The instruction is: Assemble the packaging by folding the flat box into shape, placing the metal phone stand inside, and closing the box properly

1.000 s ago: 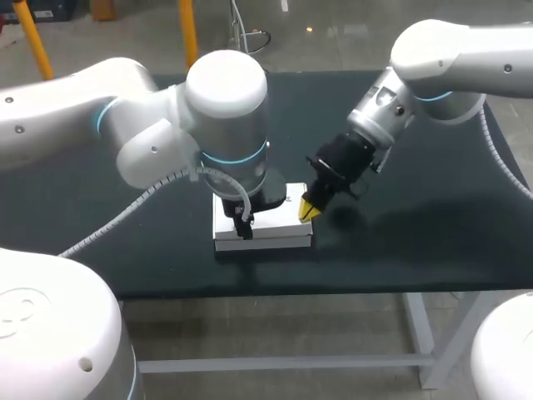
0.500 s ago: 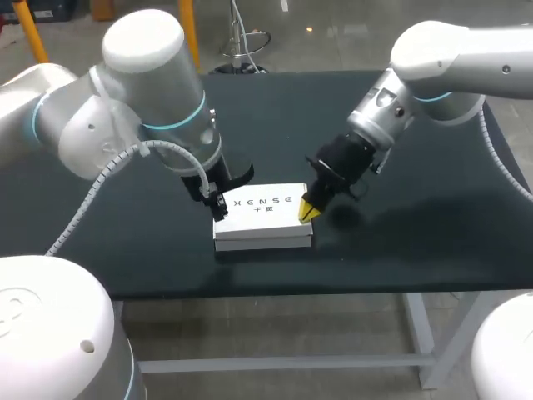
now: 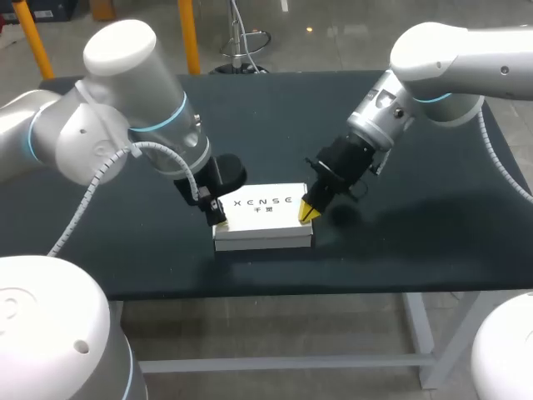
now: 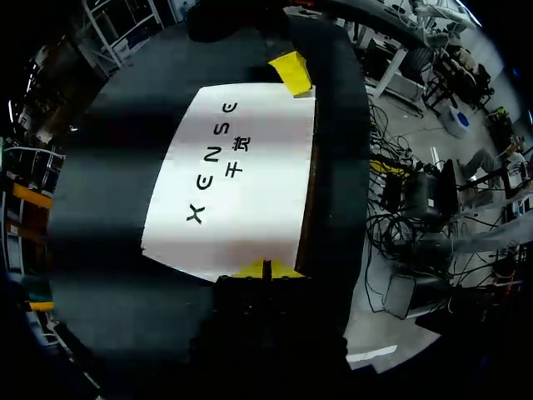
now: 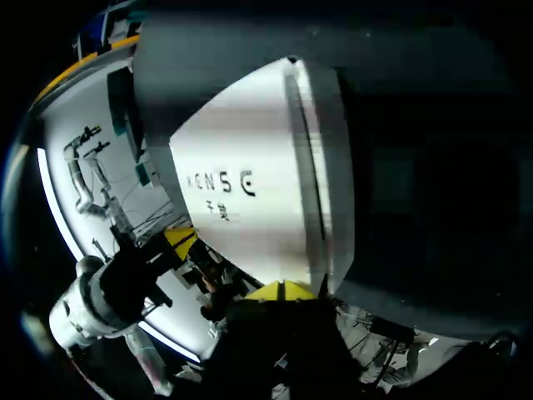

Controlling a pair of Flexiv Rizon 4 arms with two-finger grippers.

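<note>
Squarely on the dark table [image 3: 416,237] sits the closed white box [image 3: 262,218] — near the front edge. The left gripper [image 4: 264,270], fingertips pinched together, is at its 9 o'clock end; the right gripper [image 3: 306,211] (likewise clenched, grasping nothing) is at the 3 o'clock end.

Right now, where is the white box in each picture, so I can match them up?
Head view: the white box lies near the front edge of the dark table, between the left gripper and the right gripper.
Left wrist view: the box lies just ahead of the left gripper.
Right wrist view: the box lies just ahead of the right gripper.
Shared landmark: the black lettering on its lid.
</note>
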